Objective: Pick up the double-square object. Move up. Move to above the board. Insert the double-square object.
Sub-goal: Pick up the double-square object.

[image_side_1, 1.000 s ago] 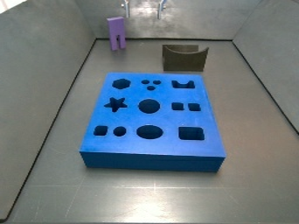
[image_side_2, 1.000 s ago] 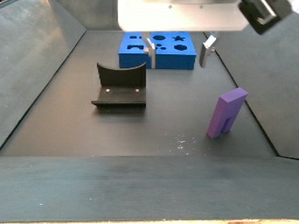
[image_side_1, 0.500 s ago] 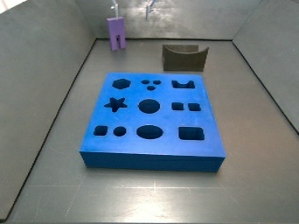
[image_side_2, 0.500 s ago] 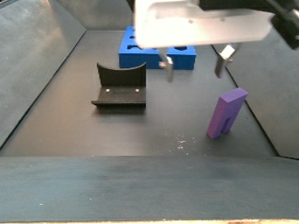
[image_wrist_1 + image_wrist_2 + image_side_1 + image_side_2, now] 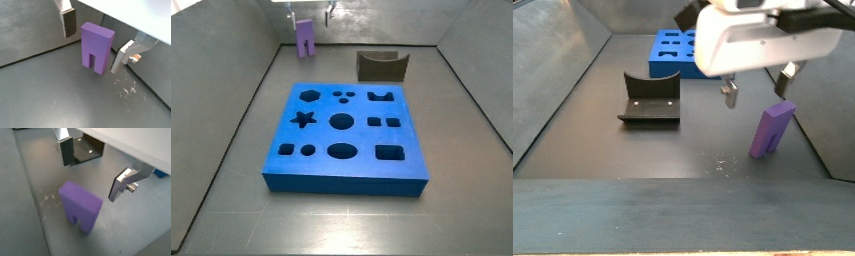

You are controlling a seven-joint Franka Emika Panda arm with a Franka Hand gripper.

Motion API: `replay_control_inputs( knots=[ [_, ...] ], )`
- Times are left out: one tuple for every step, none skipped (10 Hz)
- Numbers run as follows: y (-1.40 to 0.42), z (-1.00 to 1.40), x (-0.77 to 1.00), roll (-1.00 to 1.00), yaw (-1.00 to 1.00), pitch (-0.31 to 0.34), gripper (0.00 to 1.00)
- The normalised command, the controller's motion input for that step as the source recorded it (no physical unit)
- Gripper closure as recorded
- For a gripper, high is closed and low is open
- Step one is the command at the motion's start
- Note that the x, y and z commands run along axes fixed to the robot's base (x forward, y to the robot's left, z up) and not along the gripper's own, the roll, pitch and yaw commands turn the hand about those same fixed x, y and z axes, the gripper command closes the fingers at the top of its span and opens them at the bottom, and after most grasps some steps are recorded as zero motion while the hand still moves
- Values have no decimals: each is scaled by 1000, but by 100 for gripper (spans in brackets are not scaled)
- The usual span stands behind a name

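Observation:
The double-square object (image 5: 96, 48) is a light-purple upright block with a notch at its foot. It stands on the grey floor near a wall, seen in both side views (image 5: 305, 38) (image 5: 772, 129) and in a wrist view (image 5: 82, 206). My gripper (image 5: 93, 42) hangs open just short of it, not yet over it and not touching it. In a side view the gripper (image 5: 759, 86) sits near the block's top. The blue board (image 5: 348, 134) with its cut-out holes lies flat mid-floor, far from the gripper; its far end shows in a side view (image 5: 673, 52).
The dark fixture (image 5: 649, 100) stands on the floor between block and board, also seen in a side view (image 5: 382, 66) and a wrist view (image 5: 84, 150). Grey tray walls rise close behind the purple block (image 5: 40, 30).
The gripper has moved away from the board toward the purple block and now hangs just short of it, fingers not yet around its top. The block, board and fixture have not moved.

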Motion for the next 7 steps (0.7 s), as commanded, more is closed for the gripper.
replay_control_inputs(
  knots=[
    [91, -271, -260, 106, 371, -240, 0],
    [34, -354, -340, 254, 343, -226, 0],
    [91, -371, -297, 246, 380, -183, 0],
    [177, -366, -209, 174, 414, -157, 0],
    [277, -286, 0, 37, 357, -103, 0],
    [294, -191, 0, 9, 320, -31, 0],
    [117, -14, 0, 0, 140, 0, 0]
  ],
)
